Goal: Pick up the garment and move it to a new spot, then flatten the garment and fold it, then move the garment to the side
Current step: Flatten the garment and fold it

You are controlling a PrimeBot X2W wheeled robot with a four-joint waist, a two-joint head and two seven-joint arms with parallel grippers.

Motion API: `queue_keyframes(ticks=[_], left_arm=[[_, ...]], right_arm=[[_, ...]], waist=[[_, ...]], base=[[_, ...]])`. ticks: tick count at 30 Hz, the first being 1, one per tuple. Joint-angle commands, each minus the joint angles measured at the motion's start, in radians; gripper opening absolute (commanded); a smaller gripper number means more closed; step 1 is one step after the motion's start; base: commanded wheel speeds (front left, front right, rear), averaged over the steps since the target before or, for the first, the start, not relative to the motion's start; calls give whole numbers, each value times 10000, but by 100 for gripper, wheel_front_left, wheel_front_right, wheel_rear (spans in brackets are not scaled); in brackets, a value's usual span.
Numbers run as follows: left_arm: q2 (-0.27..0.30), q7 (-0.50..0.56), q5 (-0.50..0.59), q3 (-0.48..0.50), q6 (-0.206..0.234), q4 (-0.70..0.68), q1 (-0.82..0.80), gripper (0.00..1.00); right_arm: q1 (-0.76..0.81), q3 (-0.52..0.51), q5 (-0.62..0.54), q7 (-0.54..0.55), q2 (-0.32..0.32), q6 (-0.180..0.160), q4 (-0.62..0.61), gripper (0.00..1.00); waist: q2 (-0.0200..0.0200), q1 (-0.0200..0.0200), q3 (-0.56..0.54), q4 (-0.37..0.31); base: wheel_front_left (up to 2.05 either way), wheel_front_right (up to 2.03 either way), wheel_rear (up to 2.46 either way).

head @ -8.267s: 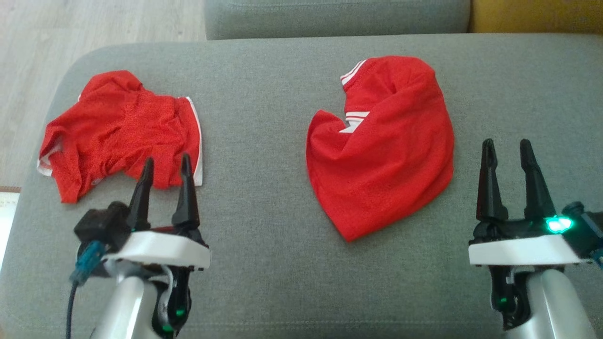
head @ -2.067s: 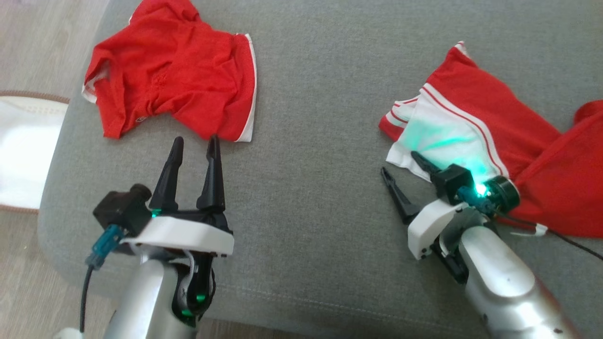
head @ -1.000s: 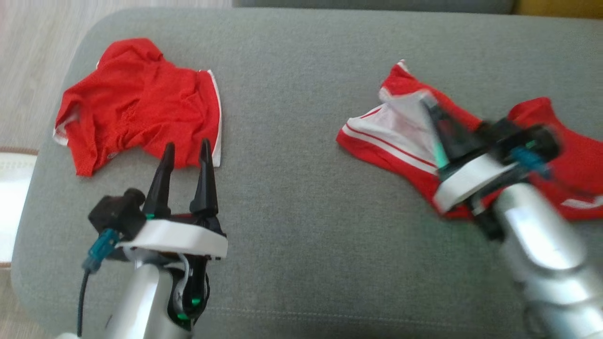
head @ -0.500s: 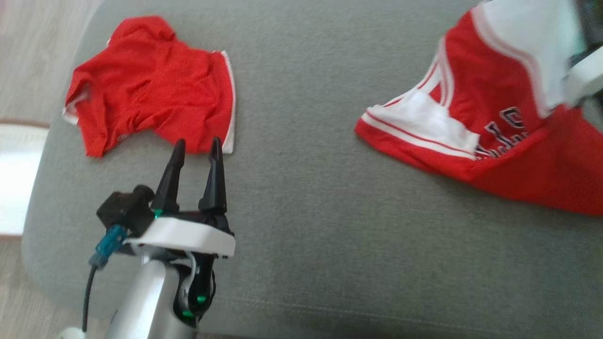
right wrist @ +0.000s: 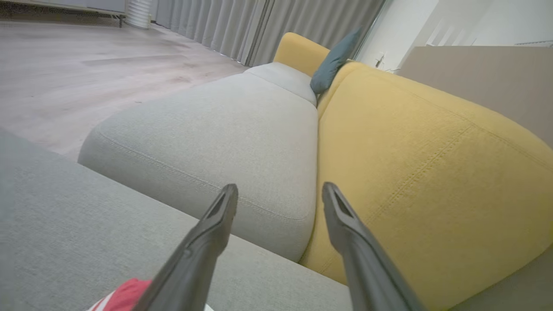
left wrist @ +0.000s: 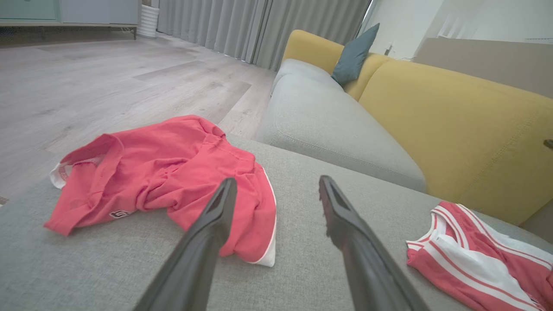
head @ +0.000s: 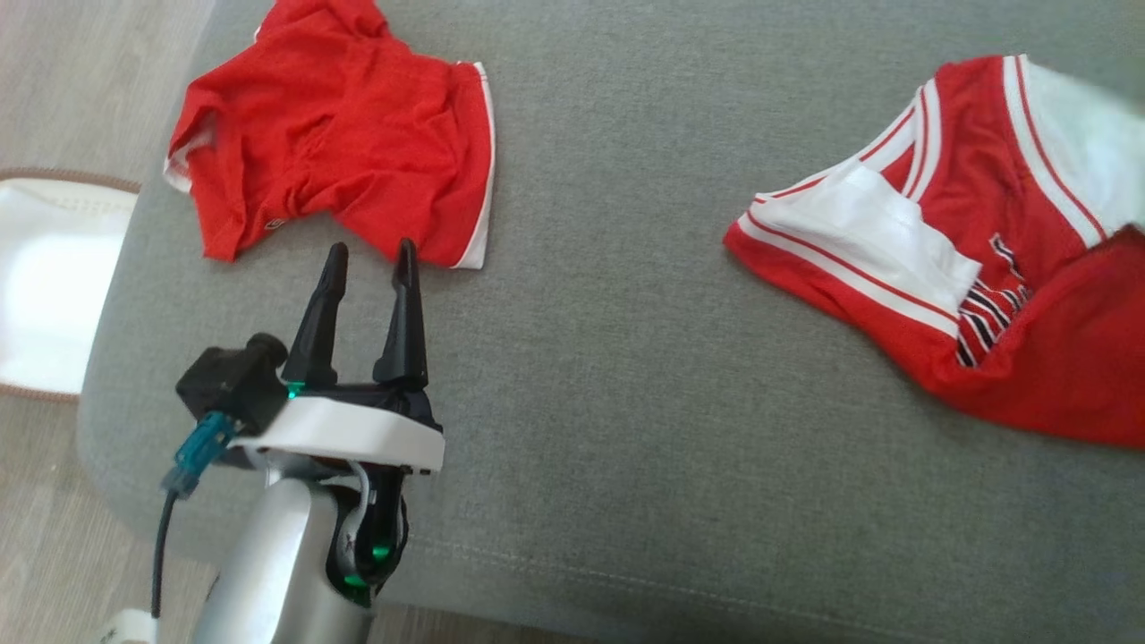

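The garment [head: 966, 268], a red jersey with white panels and stripes, lies loosely spread on the right of the grey cushion [head: 608, 402]; it also shows at the lower right of the left wrist view [left wrist: 479, 259]. A red corner of the garment [right wrist: 125, 296] peeks below my right gripper [right wrist: 280, 189], which is open and empty above the cushion, pointing at the sofa. My left gripper [head: 371, 249] is open and empty, its tips just short of a second red shirt [head: 340, 134]. The left wrist view has the left gripper [left wrist: 277, 183] in front of that shirt [left wrist: 164, 172].
A yellow sofa back [right wrist: 410, 151] and a light grey seat [right wrist: 224, 138] stand beyond the cushion, with a teal pillow [left wrist: 354, 54] further along. A white mat [head: 54, 277] lies on the wooden floor past the cushion's left edge.
My right gripper has moved away from the garment, which has dropped flatter onto the cushion. The right arm has left the head view. The head camera has shifted; the left arm is still.
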Motion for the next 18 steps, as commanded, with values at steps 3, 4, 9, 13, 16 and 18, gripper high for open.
queue_keyframes(ticks=[3, 4, 9, 13, 16, 18], left_arm=[[81, -76, 12, 402, 23, -302, -378, 100], [81, -76, 24, 420, 24, -309, -369, 100], [81, -76, 93, 513, -3, -303, -301, 100], [81, -76, 121, 587, -2, -295, -218, 100], [81, -76, 145, 633, 10, -295, -106, 100], [81, -76, 151, 660, 21, -299, 0, 100]], right_arm=[[-84, -142, -157, -365, 310, 65, -81, 100], [-48, -185, -203, -465, 417, 65, -18, 100], [299, -411, -159, -944, 967, 65, 97, 100], [842, -676, 26, -1256, 1375, 65, -92, 100], [1466, -911, 236, -1421, 1718, 65, -430, 100], [1993, -1079, 389, -1497, 1974, 65, -748, 100]], waist=[[0, 0, -163, -246], [0, 0, -214, -327], [0, 0, -492, -794], [0, 0, -781, -1135], [0, 0, -1027, -1367], [0, 0, -1198, -1510]], base=[[0, 0, 0], [0, 0, 0], [0, 0, 0], [0, 0, 0], [0, 0, 0], [0, 0, 0]])
